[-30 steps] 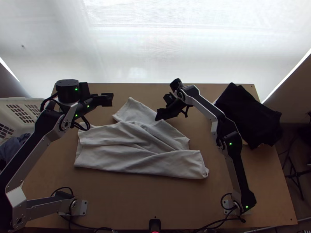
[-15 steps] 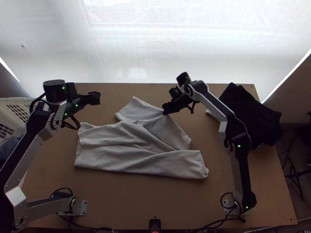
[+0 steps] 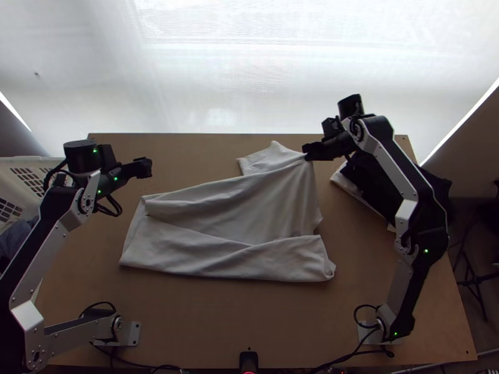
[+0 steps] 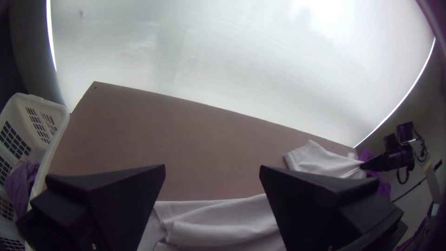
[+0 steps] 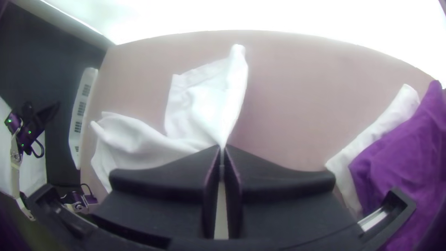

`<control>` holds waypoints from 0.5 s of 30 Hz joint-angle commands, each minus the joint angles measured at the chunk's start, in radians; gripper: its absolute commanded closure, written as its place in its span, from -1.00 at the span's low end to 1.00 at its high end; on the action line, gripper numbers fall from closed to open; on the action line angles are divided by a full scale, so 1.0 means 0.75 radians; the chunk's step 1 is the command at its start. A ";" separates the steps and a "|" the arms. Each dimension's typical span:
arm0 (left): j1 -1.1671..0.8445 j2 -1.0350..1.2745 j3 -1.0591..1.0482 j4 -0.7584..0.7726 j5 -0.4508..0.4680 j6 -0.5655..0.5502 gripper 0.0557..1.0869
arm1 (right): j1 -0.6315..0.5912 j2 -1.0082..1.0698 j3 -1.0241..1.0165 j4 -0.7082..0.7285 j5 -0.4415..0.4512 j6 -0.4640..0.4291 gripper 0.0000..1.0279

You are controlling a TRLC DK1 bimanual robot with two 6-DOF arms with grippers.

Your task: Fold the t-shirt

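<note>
The white t-shirt [image 3: 243, 206] lies partly folded and wrinkled across the middle of the table, its far right part pulled up toward my right gripper [image 3: 307, 153]. In the right wrist view my right gripper [image 5: 221, 151] is shut on a pinched bit of the t-shirt [image 5: 200, 111], near a sleeve-like flap. My left gripper [image 3: 145, 167] hangs above the table's far left, beyond the shirt's left end, holding nothing. Its fingers stand wide apart in the left wrist view, where the left gripper [image 4: 212, 172] has the t-shirt [image 4: 227, 225] below it.
A dark cloth pile [image 3: 399, 181] with a white piece beneath lies at the table's far right, partly under the right arm. A white basket [image 3: 28, 181] holding cloth stands beyond the left edge. Bare tabletop [image 3: 224, 318] stretches along the near side.
My right gripper has moved right and toward the far edge, drawing the shirt's far part with it and smoothing some folds. The left gripper has shifted left.
</note>
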 commanded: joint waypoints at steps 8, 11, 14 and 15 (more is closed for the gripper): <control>0.199 0.104 -0.170 -0.002 0.165 0.181 -0.91 | -0.003 -0.070 -0.118 0.023 0.038 0.004 0.94; 0.217 0.174 -0.157 -0.080 0.195 0.171 -0.91 | -0.003 -0.068 -0.124 0.023 0.038 0.000 0.94; 0.197 0.194 -0.145 -0.141 0.206 0.106 -0.91 | -0.005 -0.062 -0.130 0.023 0.038 -0.004 0.94; 0.193 0.192 -0.139 -0.147 0.228 0.069 -0.91 | -0.005 -0.060 -0.132 0.023 0.038 -0.004 0.94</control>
